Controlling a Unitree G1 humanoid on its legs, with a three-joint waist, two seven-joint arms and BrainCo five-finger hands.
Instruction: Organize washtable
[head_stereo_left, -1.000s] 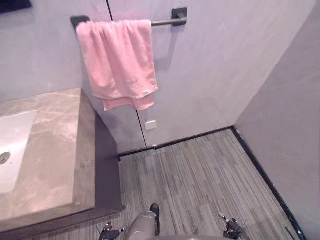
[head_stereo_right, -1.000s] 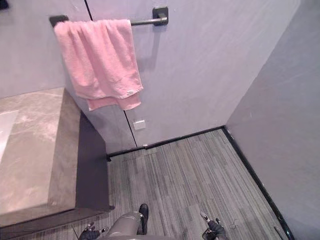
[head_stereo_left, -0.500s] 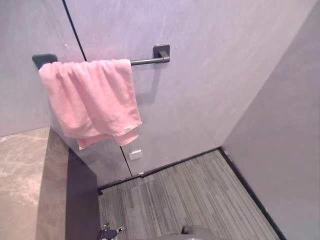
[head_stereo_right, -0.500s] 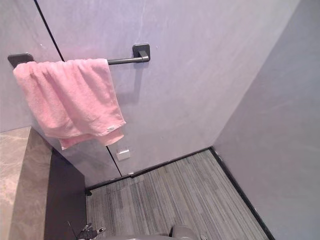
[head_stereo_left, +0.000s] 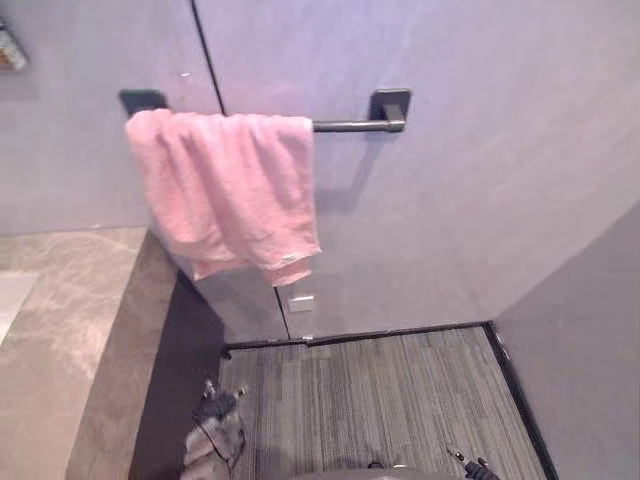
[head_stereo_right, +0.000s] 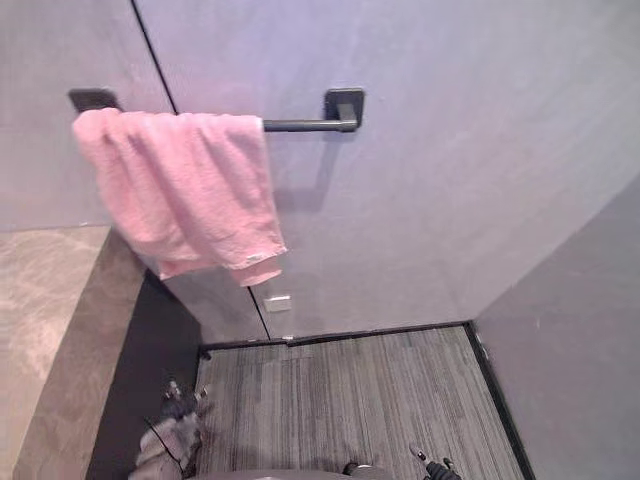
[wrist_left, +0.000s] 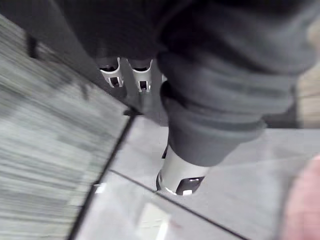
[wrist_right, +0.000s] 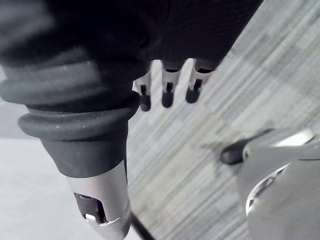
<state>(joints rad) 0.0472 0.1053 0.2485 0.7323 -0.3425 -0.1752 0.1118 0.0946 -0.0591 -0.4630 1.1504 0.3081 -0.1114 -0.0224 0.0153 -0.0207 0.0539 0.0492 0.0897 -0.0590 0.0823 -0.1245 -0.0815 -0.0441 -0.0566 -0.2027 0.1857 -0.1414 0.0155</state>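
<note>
Two hands are hanging low over the floor and holding nothing: the left hand (wrist_left: 142, 76) is stretching its silver fingers straight, and the right hand (wrist_right: 168, 93) is letting its fingers hang relaxed and slightly apart. At the left the grey-brown marble washtable top (head_stereo_left: 70, 330) is meeting the wall. Just beside it a pink terry towel (head_stereo_left: 232, 190) is draping over a dark metal wall bar (head_stereo_left: 350, 125), above a small white wall plate (head_stereo_left: 300, 302) and the grey striped plank floor (head_stereo_left: 380, 400). A white tag (head_stereo_left: 290, 260) is showing at the towel's lower corner, its print too small to read.
</note>
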